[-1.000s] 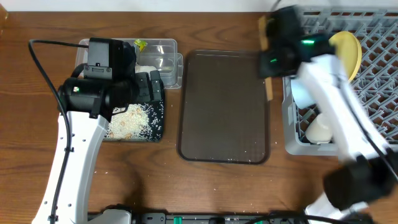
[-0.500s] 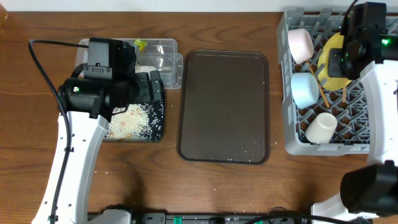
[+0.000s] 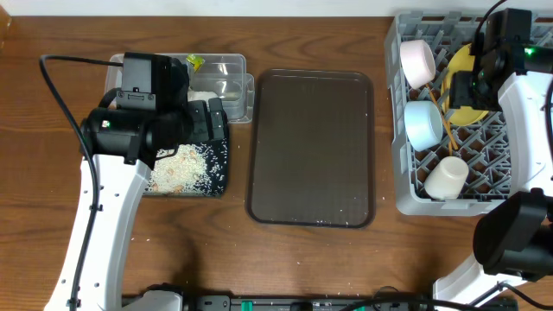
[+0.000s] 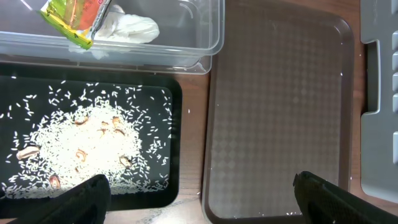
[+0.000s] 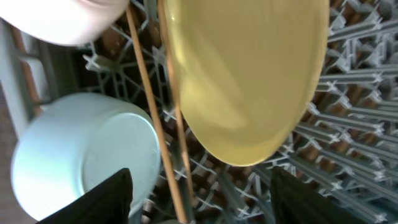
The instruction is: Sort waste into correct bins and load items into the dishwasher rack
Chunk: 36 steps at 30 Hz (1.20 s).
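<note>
Presently in the rack [image 3: 484, 173]: chopsticks [image 5: 152, 118], two, thin wood; likely light, stiff and apt to roll, best pinched mid-shaft. They lie slanted on the grid between blue bowl [image 5: 81, 149] and yellow plate [image 5: 242, 74], beyond the right gripper [image 5: 205, 196], whose fingers stand wide apart, holding nothing. Left gripper [image 4: 199, 186]: spread wide, empty, over the black tray [image 4: 18, 87] of rice [image 4: 93, 149]; wrapper [image 4: 74, 15] in the clear tub [image 4: 205, 37]
</note>
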Available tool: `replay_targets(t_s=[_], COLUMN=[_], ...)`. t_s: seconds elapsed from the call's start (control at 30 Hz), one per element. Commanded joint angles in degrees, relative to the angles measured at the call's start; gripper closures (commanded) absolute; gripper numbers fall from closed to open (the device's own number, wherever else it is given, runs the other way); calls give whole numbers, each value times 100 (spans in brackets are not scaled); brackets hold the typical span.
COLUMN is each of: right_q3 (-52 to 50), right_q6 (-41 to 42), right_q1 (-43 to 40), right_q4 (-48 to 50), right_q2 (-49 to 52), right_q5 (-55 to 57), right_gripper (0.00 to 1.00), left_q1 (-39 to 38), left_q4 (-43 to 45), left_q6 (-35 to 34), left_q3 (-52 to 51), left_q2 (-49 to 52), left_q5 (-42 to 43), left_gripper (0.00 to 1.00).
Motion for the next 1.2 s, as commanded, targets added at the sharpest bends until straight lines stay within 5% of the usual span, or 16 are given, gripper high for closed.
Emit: replay_targets(t_s=[0.0,0.37,0.7,1.17], right_q3=[37,422,424,422], right_q6=[354,350,352,352], right_q1=[-4,-4,-4,-2], right_q4=[-39,-699,-750,-1008], right_q2=[-24,-382,-1016,-1032], right_q5=[-337,-1078,-1099,-1187], right_gripper=[30,29,28,27], left_q1=[22,22,35,763], left_q4=[-15,-13,1222,2365], left_q6=[31,31,485,1401], left_q3=[-46,-46,-44,872], left_q2=[7,7,155,2503], left_q5=[-72,-70,-800,-1075], left_gripper=[4,4,4,9])
